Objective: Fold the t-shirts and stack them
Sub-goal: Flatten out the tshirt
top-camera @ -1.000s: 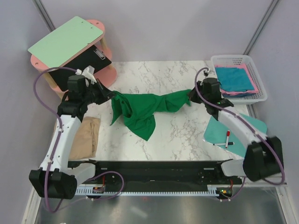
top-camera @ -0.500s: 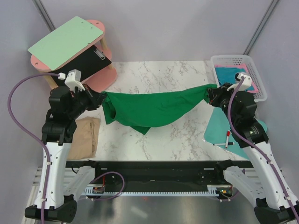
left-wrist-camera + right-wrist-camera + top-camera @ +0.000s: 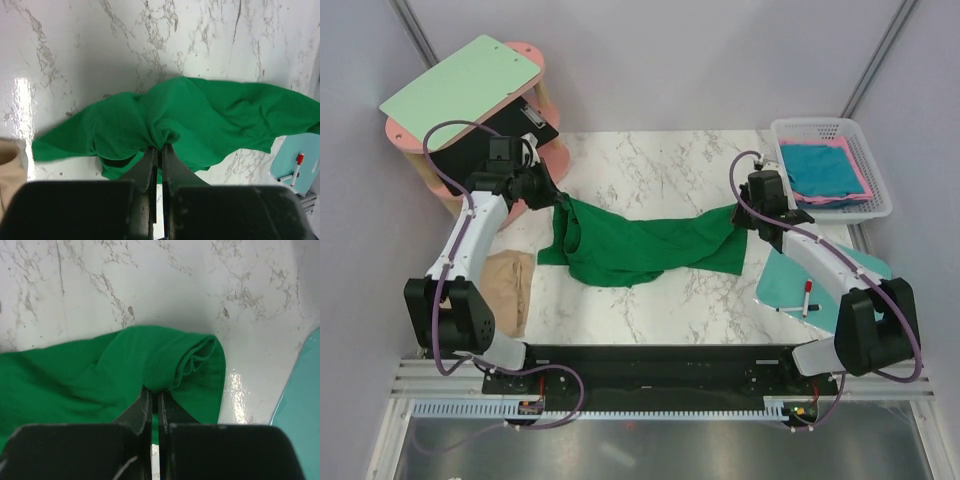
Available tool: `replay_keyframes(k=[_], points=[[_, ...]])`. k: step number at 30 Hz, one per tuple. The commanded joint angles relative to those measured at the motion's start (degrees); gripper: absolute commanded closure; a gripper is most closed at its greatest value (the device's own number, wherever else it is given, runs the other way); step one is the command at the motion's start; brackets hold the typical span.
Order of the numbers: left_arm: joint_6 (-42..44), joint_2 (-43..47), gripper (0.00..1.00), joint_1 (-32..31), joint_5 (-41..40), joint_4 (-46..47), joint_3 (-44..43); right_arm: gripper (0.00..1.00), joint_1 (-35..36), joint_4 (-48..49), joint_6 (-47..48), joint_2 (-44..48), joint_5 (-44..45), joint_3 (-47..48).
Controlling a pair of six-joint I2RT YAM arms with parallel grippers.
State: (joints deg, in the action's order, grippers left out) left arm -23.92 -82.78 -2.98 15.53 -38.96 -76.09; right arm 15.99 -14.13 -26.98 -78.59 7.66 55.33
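A dark green t-shirt (image 3: 640, 245) hangs rumpled and stretched over the middle of the marble table. My left gripper (image 3: 554, 196) is shut on its left end, a bunch of green cloth (image 3: 165, 132) pinched between the fingers. My right gripper (image 3: 744, 212) is shut on its right end, clamping a rolled hem (image 3: 165, 375). A tan-beige t-shirt (image 3: 508, 290) lies folded at the table's left edge. A teal-blue t-shirt (image 3: 823, 168) lies on a pink one (image 3: 861, 178) in the white basket.
The white basket (image 3: 882, 205) stands at the back right. A mint-teal board (image 3: 790, 285) with a red marker (image 3: 807, 297) lies at the right. A pink stand (image 3: 535, 160) bearing a black clipboard (image 3: 460, 88) fills the back left corner.
Both arms came down and inward from holding the green t-shirt stretched taut in the air. The shirt now hangs slack over the table, both grips kept.
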Motion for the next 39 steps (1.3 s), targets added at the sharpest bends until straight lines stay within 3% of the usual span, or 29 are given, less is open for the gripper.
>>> replay_keyframes(k=[1, 7, 11, 15, 23, 27, 30, 31, 33, 34, 35, 37, 39], points=[[-0.42, -0.1, 0.98, 0.43, 1.96, 0.82, -15.27, 1.0, -0.26, 7.09, -0.09, 1.06, -1.07, 9.34], [1.24, 2.35, 0.98, 0.43, 1.87, 0.82, -25.32, 1.0, -0.43, 8.15, 1.76, 7.47, -0.54, 13.84], [1.42, 6.13, 0.98, 0.43, 2.57, 0.9, -21.57, 1.0, -0.34, 11.23, -0.52, 15.11, -1.16, 4.82], [0.2, 11.49, 0.98, 0.43, 3.54, 1.78, -10.59, 1.0, -0.34, 6.94, -2.54, 19.87, -2.47, -3.54], [-8.58, 20.46, 0.98, 0.35, 8.02, 3.28, 22.28, 1.0, -0.26, 0.52, -11.24, 19.53, -13.98, -23.23], [-11.58, 27.22, 0.98, 0.35, 8.46, 2.75, 32.57, 0.92, -0.17, -6.24, -10.46, 19.34, -19.17, -24.74], [-12.81, 32.24, 0.98, 0.35, 8.99, 0.38, 34.79, 0.79, -0.08, -11.16, -9.06, 22.23, -19.0, -23.52], [-12.55, 33.46, 0.8, 0.35, 9.25, -0.32, 34.26, 0.58, -0.17, -12.23, -8.36, 22.77, -18.82, -22.73], [-11.06, 33.56, 0.41, 0.35, 9.52, -1.99, 33.21, 0.41, -0.17, -14.42, -6.86, 23.04, -17.16, -19.57], [-10.8, 33.56, 0.12, 0.35, 9.26, -2.17, 32.16, 0.25, -0.08, -14.69, -5.03, 22.87, -16.46, -18.25], [-9.92, 33.13, 0.02, 0.35, 8.47, -2.26, 31.63, 0.18, -0.08, -14.61, -4.4, 22.52, -15.49, -16.07], [-9.22, 32.34, 0.0, 0.35, 7.42, -2.09, 29.61, 0.06, -0.08, -13.39, -2.3, 20.32, -11.37, -13.59], [-7.9, 29.71, 0.0, 0.35, 5.92, -1.39, 26.98, 0.05, -0.08, -9.71, -1.32, 16.11, -8.03, -10.78]])
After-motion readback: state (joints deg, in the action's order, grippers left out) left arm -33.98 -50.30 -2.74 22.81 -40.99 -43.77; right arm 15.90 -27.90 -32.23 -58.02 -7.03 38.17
